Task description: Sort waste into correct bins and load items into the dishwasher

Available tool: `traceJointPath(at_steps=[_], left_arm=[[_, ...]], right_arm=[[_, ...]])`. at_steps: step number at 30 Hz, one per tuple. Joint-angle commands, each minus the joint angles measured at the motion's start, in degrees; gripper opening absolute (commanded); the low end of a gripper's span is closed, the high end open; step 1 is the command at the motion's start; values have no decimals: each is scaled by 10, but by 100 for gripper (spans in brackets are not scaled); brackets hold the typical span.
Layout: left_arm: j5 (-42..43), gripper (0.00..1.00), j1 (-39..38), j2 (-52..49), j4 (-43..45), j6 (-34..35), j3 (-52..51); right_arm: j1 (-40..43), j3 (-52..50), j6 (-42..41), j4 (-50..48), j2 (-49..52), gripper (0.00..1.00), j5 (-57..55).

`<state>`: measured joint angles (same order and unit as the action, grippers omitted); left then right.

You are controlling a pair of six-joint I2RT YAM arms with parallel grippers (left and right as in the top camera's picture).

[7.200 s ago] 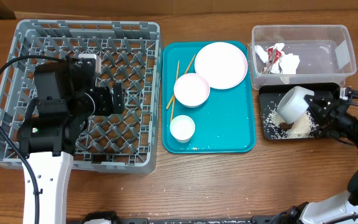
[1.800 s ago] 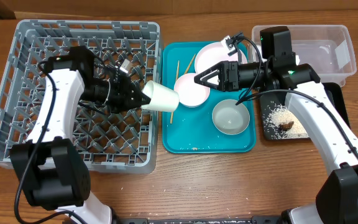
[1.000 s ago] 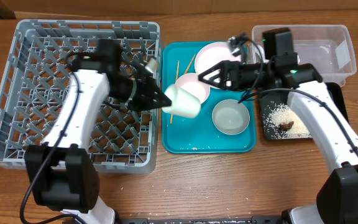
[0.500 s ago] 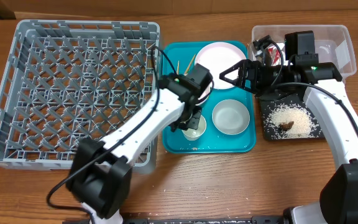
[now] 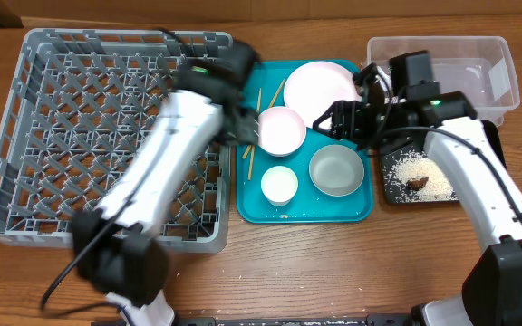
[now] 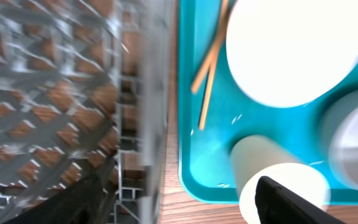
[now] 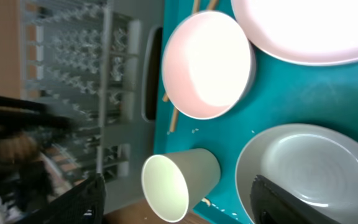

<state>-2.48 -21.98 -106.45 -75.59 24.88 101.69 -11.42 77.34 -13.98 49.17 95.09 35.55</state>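
I'm over a brown wooden surface with plain grain. Far left sits the grey dish rack, and its lattice floor shows bare wood through it. My left arm is a blur across the rack's right wall. The left tool hangs over the gap between rack and teal tray, fingers spread wide and gripping nothing.

On the tray, the chopsticks lie along the left edge, partly under the pink-white bowl. The small white cup stands mouth up in front of it. The plate is at the back, and the second bowl is at front right, open side up.

The right tool hovers between plate and second bowl, fingers parted and empty.

Right of the tray, the black tray holds rice grains and the brown lump. Behind it is the clear tub, its left end hidden by my right arm.
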Motion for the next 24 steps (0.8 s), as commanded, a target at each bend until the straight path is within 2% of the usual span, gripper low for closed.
traceJointPath(at_steps=[1,4,7,9,13,14,16,17,19,23,24], left_arm=[[104,81,109,71,-1,-31,32],[159,79,202,73,-2,-57,31],[150,79,209,74,-5,-78,31],[126,79,207,73,-10,-78,30],[126,75,208,73,-14,-78,26],[126,74,207,73,-15,-78,26],[126,69,207,73,-15,-78,26],[126,61,207,73,-15,-78,26],[147,61,208,73,-17,-85,26],[304,64,208,73,-15,-162,15],[411,69,209,71,-2,-210,-3]], right_arm=[[-65,-1,-59,13,-11,72,-134],[-181,-1,-122,35,10,70,-295],[-214,-1,-144,39,37,69,-332],[-229,-1,-144,37,68,63,-332],[-237,-1,-144,40,108,46,-332],[-237,-1,-144,39,110,31,-332],[-235,1,-146,39,108,13,-332],[-229,12,-148,47,103,4,-329],[-220,33,-148,68,90,4,-324],[-174,60,-148,86,27,4,-273],[-133,59,-141,62,-2,4,-197]])
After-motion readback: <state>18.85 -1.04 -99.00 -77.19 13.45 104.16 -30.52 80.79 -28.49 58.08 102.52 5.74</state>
